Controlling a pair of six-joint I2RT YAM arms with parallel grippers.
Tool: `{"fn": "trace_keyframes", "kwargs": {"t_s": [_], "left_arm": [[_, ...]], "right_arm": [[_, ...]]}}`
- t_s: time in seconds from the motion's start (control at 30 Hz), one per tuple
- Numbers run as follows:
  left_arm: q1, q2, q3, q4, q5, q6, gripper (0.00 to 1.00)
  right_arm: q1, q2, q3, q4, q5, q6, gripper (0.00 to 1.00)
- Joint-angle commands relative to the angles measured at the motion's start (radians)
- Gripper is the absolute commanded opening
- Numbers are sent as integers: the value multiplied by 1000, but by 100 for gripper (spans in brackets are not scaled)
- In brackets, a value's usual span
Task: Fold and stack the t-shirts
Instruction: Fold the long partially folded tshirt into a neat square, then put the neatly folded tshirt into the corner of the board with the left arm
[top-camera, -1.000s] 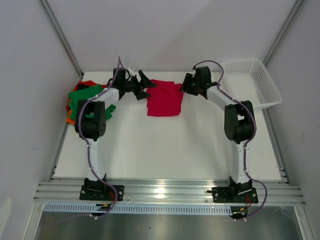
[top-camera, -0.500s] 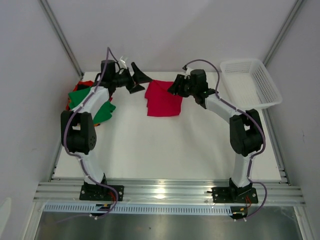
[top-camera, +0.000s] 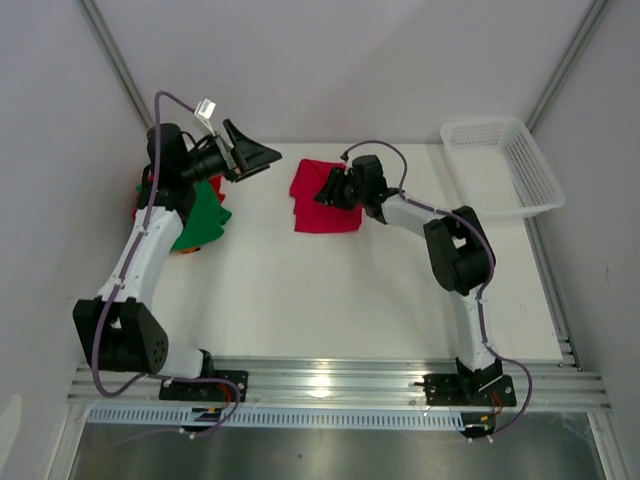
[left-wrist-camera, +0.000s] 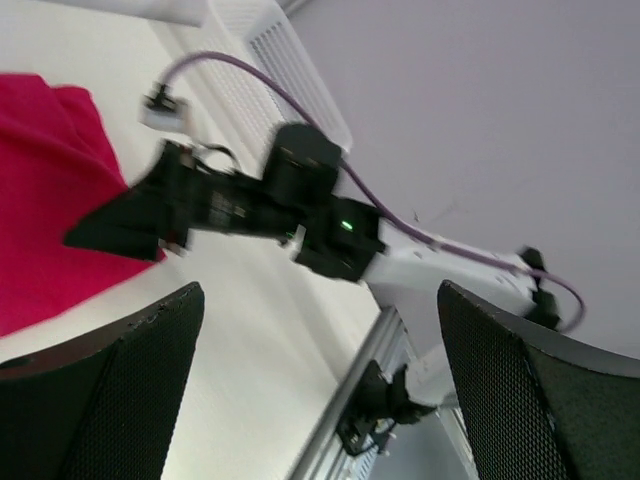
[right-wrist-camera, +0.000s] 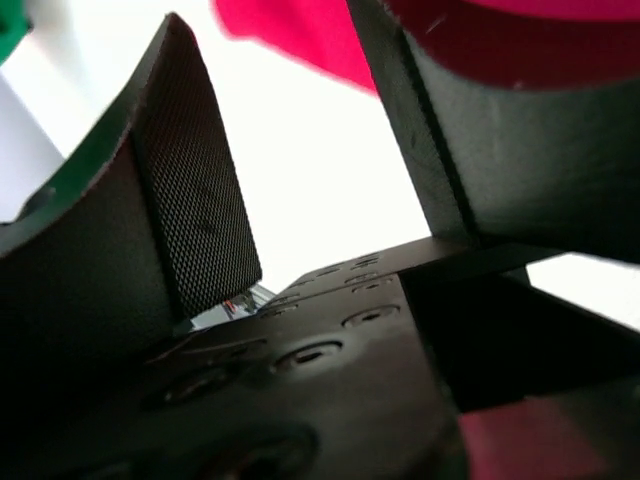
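**A:** layout?
**B:** white table (top-camera: 330, 300). Landmark is the folded crimson t-shirt (top-camera: 320, 215), flat at the table's far edge, roughly centre. The left arm (top-camera: 140, 260) rises well left of it. The right arm (top-camera: 455, 250) reaches in to it from the right. The mesh basket (top-camera: 500, 165) is well right of it, at the far corner. The pile of t-shirts (top-camera: 195, 220) is well left of it: green on top, orange and red edges showing.
**A:** grippers?
**B:** the left gripper (top-camera: 258, 158) is up in the air between the pile and the crimson t-shirt, clear of both. Its fingers are spread wide with nothing in them. The right gripper (top-camera: 328, 188) is over the crimson t-shirt's middle. Its fingers (right-wrist-camera: 190, 200) are part-spread, and the gap shows bare table with crimson cloth past the tips. Can't tell if the tips touch the cloth.
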Motion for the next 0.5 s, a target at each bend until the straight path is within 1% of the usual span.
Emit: {"fn": "trace_keyframes", "kwargs": {"t_s": [0.0,0.07,0.1,0.2,0.23,0.3,0.47], "left_arm": [[-4,-124,-93,110,69,-49,100],[-4,-194,-136,122,78,-58,99],[-4,-214,-146,120,80,-56,100],[-4,-276,-166,81,64,-27,100],[-3,-287,-164,49,58,-18,99],[-3,-308,-152,12,43,7,100],[-3,-334,-92,-51,23,30,100]], "right_arm": [[4,67,107,-11,84,20,53],[4,118,149,-31,121,18,53],[4,136,202,-56,126,15,53],[-2,202,299,-116,143,26,53],[-3,213,307,-142,147,34,53],[-5,210,297,-152,161,44,52],[-2,137,157,-170,179,57,52]]}}
